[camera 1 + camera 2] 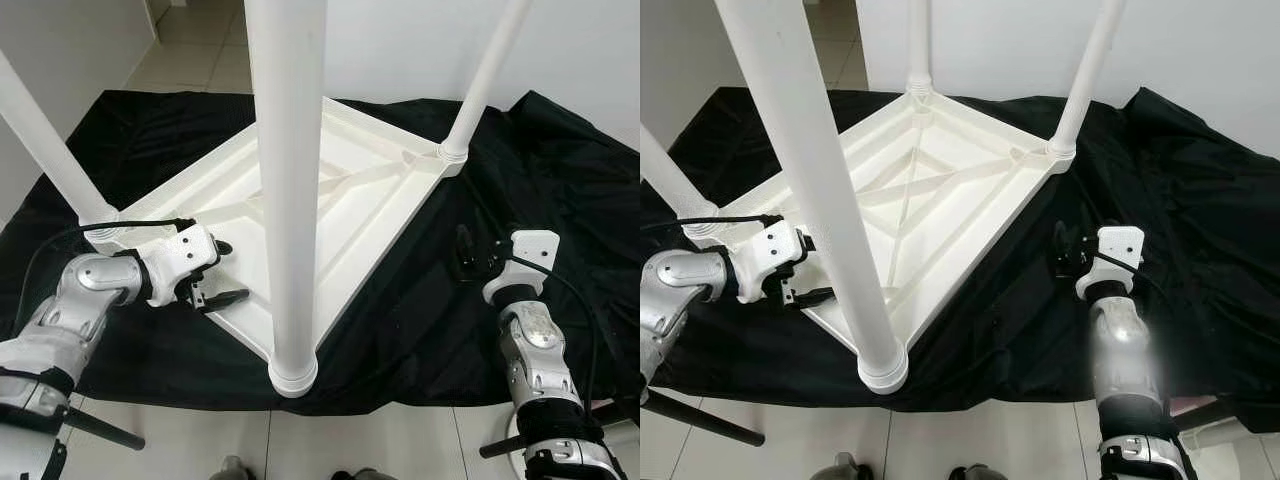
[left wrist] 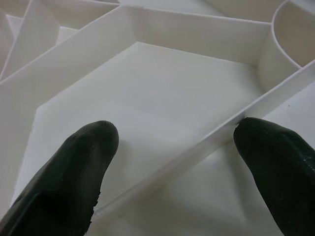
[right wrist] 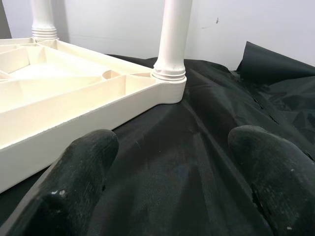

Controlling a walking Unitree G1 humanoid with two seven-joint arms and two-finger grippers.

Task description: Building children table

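A white children's table [image 1: 370, 190] lies upside down on a black cloth [image 1: 420, 300]. Its legs stand upward: a near one [image 1: 290, 200], a left one [image 1: 45, 150], a right one [image 1: 485, 80] and a far one [image 1: 920, 45]. My left gripper [image 1: 230, 272] is open at the table's near-left edge. In the left wrist view its fingertips [image 2: 83, 162] straddle a thin white rib [image 2: 206, 140] of the underside without closing on it. My right gripper [image 1: 465, 250] is open just above the cloth, to the right of the table and apart from it.
The cloth is rumpled at the right and back [image 1: 560, 130]. Pale floor tiles [image 1: 380, 440] run along the near side. A white wall [image 1: 420, 40] stands close behind the table. A black rod [image 1: 100, 430] lies at the near left.
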